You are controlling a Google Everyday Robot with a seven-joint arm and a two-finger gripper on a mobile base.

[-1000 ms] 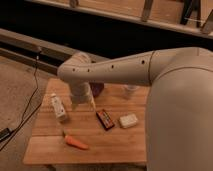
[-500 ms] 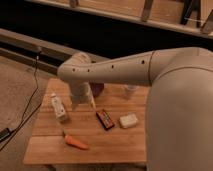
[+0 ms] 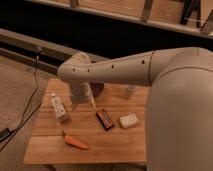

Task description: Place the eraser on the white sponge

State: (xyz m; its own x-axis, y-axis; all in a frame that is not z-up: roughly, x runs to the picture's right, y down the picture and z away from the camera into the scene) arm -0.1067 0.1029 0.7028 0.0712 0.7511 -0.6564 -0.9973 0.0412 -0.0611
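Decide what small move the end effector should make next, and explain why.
Probably ease the end effector across and down onto the eraser. It hangs above the table between the white bottle and the eraser, while the eraser lies flat on the wood beside the white sponge, not on it. Grasping comes first.

Matt wooden table, smooth plastic gripper over it, matt white sponge

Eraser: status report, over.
Gripper hovering just left of eraser, not holding it. Eraser flat on table, beside white sponge, apart. Nothing between them.
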